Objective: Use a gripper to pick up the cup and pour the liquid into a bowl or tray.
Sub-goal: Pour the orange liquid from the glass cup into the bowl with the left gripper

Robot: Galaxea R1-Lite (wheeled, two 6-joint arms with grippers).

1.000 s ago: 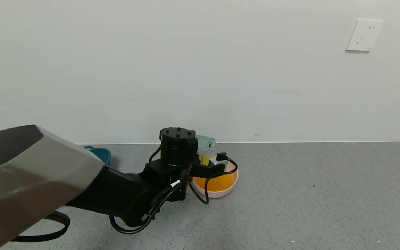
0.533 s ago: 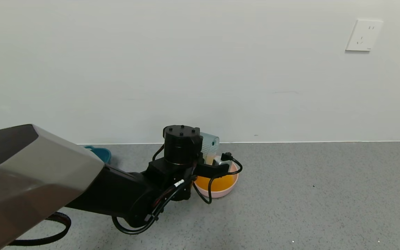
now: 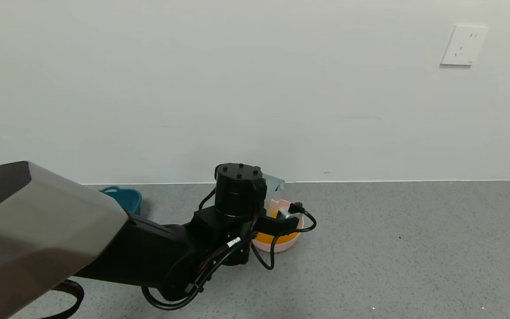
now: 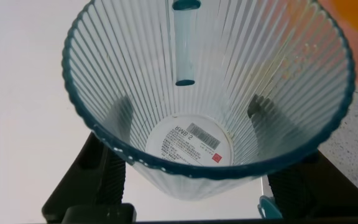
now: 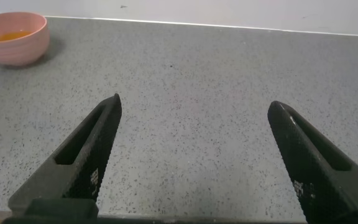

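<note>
My left gripper is shut on the pale teal ribbed cup, held tipped on its side just above the pink bowl's far rim. In the left wrist view the cup fills the picture; its inside looks empty, with a label on the bottom. The pink bowl sits on the grey floor and holds orange liquid; my wrist covers much of it. The bowl also shows in the right wrist view with the liquid in it. My right gripper is open and empty, low over bare floor, out of the head view.
A dark teal tray stands by the wall to the left, partly behind my left arm. A white wall runs along the back with a socket at the upper right. Grey speckled floor stretches to the right of the bowl.
My left gripper with the cup has shifted right and slightly down towards the bowl. The cup shows less orange liquid inside than before. The bowl has stayed in place.
</note>
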